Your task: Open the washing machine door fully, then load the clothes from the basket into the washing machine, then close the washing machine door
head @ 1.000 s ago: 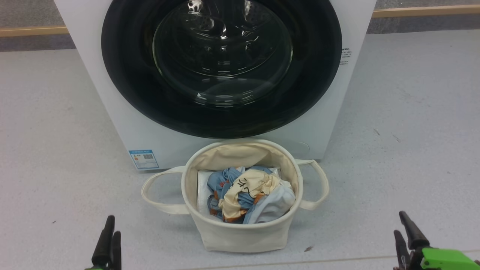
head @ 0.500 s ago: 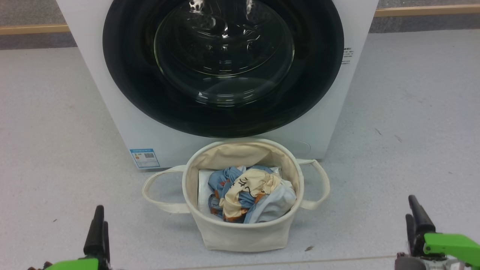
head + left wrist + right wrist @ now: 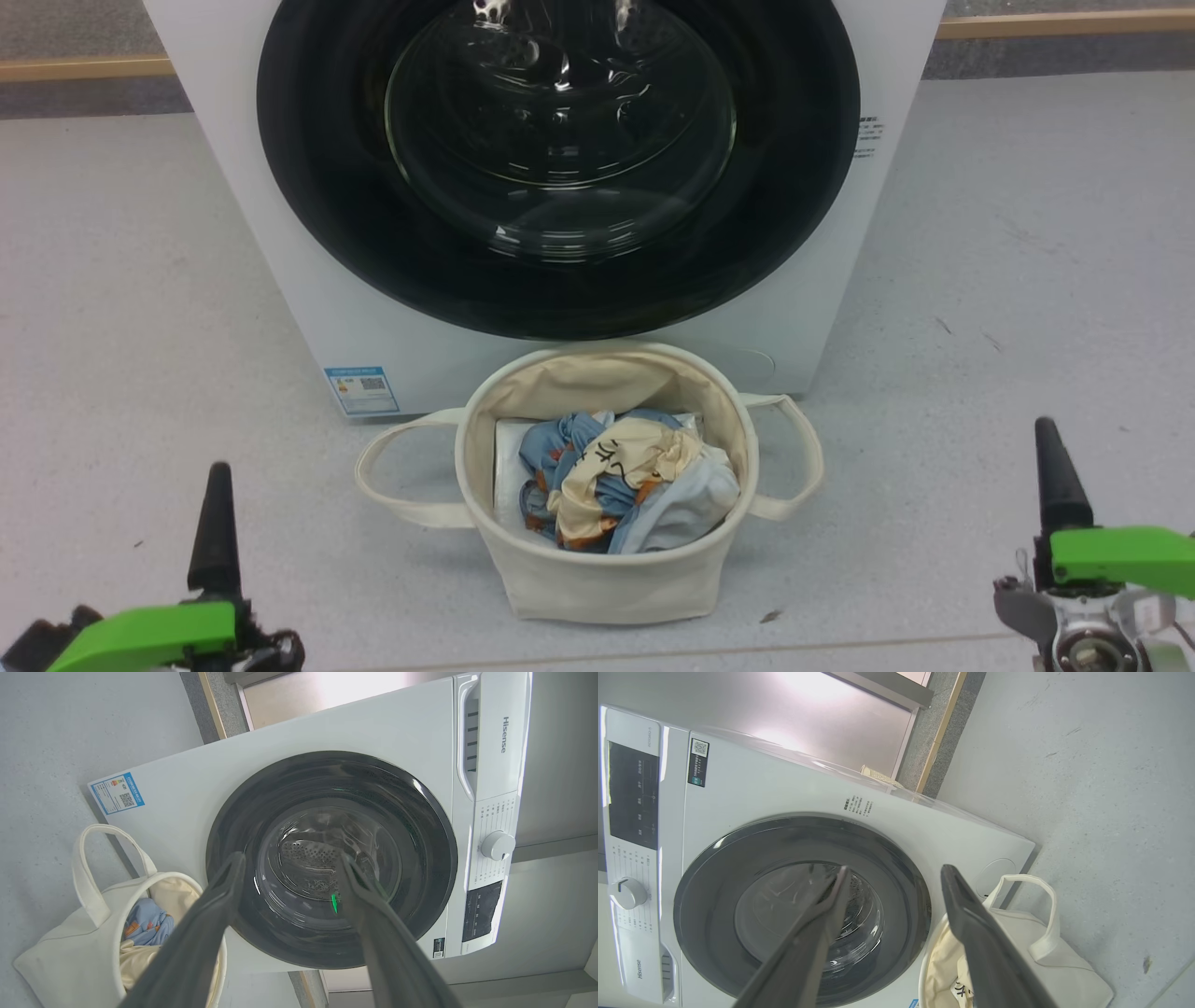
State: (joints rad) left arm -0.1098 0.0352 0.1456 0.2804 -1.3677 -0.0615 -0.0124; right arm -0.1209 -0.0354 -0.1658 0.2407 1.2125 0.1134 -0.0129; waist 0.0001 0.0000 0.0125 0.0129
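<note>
Facing the shut washing machine door (image 3: 558, 168), with the clothes (image 3: 621, 485) in the basket (image 3: 597, 583) just before it, we judge door-opening the step in hand: left gripper (image 3: 292, 858) and right gripper (image 3: 894, 870), spread wide and empty, must next reach its rim.

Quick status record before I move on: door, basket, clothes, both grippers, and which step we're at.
door: washing machine door shut, flush against the washing machine
basket: basket upright on the floor, directly in front of the machine
clothes: clothes heaped inside the basket, none loaded
left gripper: left gripper open, empty, to the basket's left
right gripper: right gripper open, empty, to the basket's right
step: door not yet opened
</note>
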